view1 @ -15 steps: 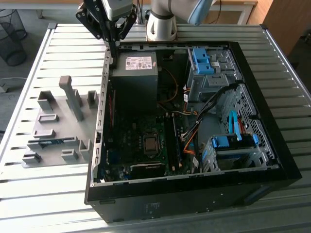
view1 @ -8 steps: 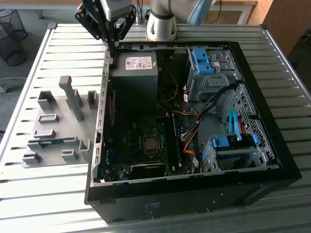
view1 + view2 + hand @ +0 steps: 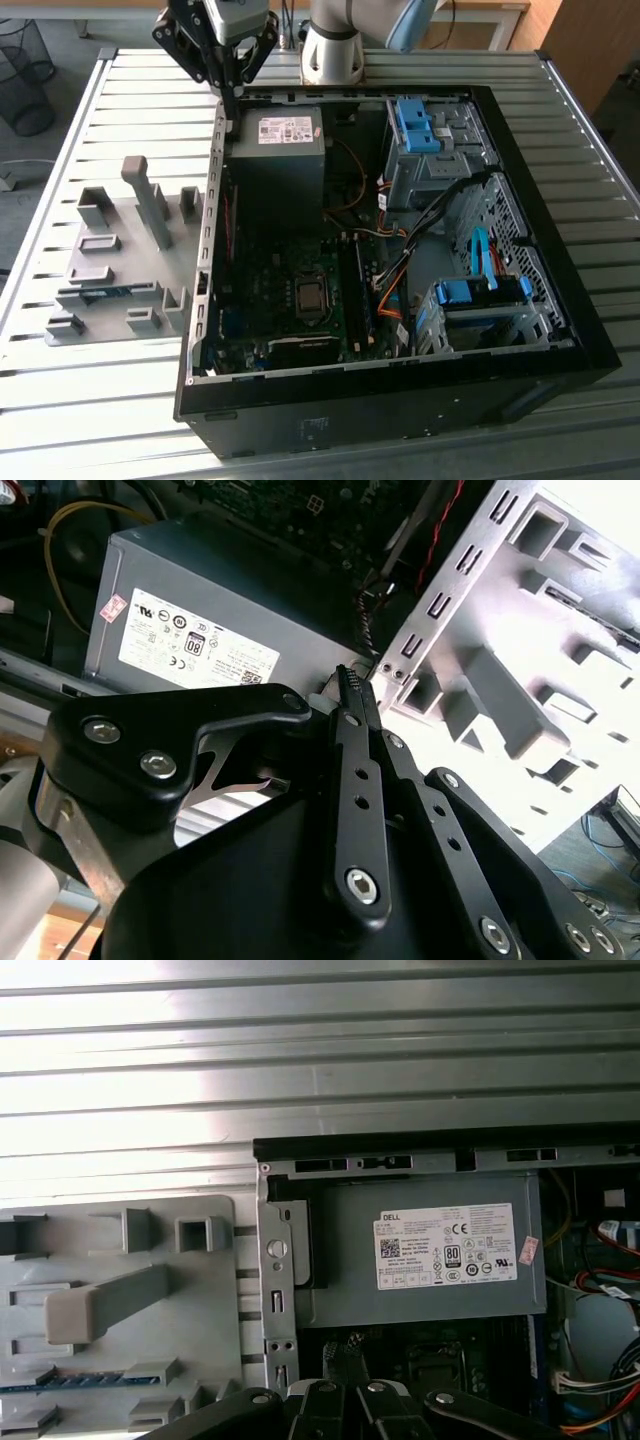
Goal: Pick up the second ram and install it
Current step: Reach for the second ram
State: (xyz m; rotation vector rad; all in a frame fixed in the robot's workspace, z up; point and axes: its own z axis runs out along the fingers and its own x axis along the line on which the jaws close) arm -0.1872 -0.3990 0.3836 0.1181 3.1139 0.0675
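Observation:
The second ram is a thin blue stick lying flat in a slot of the grey holder tray at the exterior view's left; the first wrist view shows the ram in the tray too. My gripper hangs high over the open computer case's wall, beside the grey power supply, well away from the ram. Its black fingers are pressed together with nothing between them. In the first wrist view the gripper points toward the power supply.
The open black computer case lies on a slatted metal table. Inside are the motherboard with its processor socket, long memory slots, cables and blue drive bays. The tray has upright grey posts.

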